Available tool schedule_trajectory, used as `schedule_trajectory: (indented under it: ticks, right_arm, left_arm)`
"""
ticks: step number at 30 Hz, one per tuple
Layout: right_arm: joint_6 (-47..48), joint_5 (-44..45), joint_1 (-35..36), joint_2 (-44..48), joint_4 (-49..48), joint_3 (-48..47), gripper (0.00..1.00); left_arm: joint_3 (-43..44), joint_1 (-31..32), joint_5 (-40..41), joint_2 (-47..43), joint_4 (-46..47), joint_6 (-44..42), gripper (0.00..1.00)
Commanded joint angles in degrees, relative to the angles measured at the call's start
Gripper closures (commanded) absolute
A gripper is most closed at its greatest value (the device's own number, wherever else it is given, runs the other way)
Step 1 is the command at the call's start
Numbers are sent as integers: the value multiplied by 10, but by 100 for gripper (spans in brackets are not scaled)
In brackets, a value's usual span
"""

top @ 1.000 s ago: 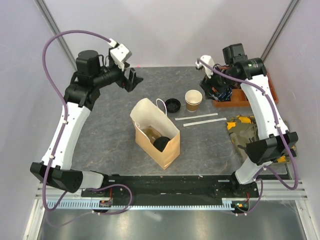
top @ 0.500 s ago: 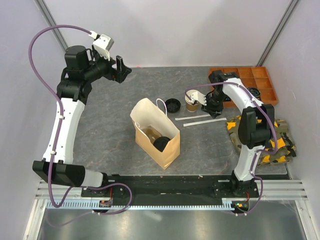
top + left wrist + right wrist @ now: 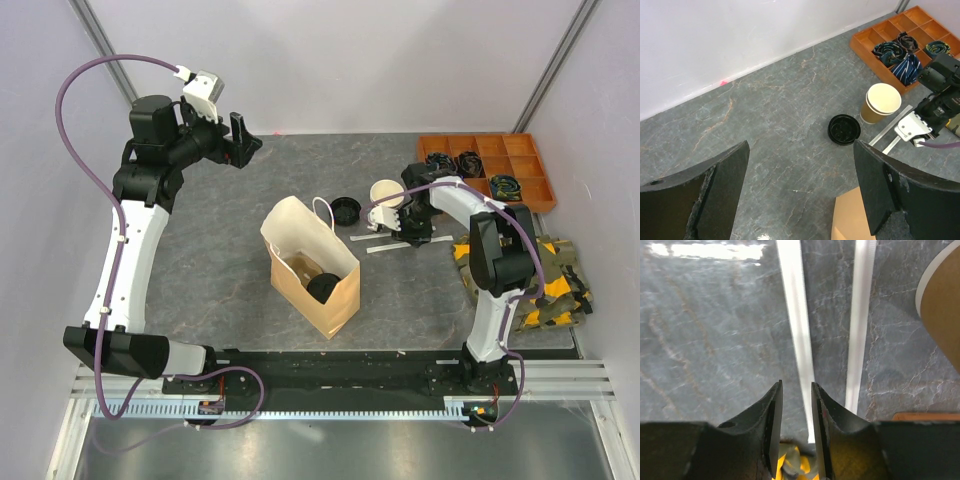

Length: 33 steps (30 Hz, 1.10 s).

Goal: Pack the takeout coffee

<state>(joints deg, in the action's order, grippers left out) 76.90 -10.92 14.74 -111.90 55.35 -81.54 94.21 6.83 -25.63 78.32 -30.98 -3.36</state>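
Observation:
A tan takeout coffee cup stands open-topped at the centre right, its edge just showing in the right wrist view. Its black lid lies flat to the left of it. My right gripper points down just right of the cup. Its jaws are narrowed but apart, astride one of two white strips on the table. My left gripper hangs wide open, high at the back left, holding nothing.
A tall tan paper bag stands open mid-table with a black round thing inside. An orange compartment tray of rolled ties sits back right. A camouflage cloth lies at the right edge.
My right arm came down to the white strips beside the cup, and its jaws narrowed. My left arm drew back a little to the left.

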Motion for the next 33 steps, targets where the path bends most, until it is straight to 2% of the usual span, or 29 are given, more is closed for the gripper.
schedule_trajectory:
  ticks: [1,11,14,15,17,21,24,28,31,33]
  right_arm:
    - [17,3,-1,-13,-45,11,64]
    - [44,16,5,14,-93,103,71]
    - [38,13,6,30,-104,124,82]
    - [26,15,7,33,-110,126,94]
    - [8,18,8,42,-112,113,100]
    - [-44,11,3,59,-94,59,100]
    - [-76,-28,-12,87,-59,10,100]
    - [-117,-65,-20,153,-32,-22,100]
    - [-193,-95,-26,199,-29,-54,100]
    - [-292,-119,-38,217,-38,-99,100]
  left_arm:
    - [15,-2,6,0,-1,12,8]
    - [14,-2,16,7,-9,-1,7]
    - [16,-2,19,10,-9,-2,7]
    - [16,-2,19,10,-9,-3,7]
    - [15,-2,18,10,-8,-2,7]
    - [12,-2,11,9,-7,3,7]
    - [11,-2,8,9,-5,5,7]
    - [11,-2,-3,11,-2,8,7]
    - [7,-2,-7,12,3,18,7]
    - [-1,-2,-5,10,8,28,5]
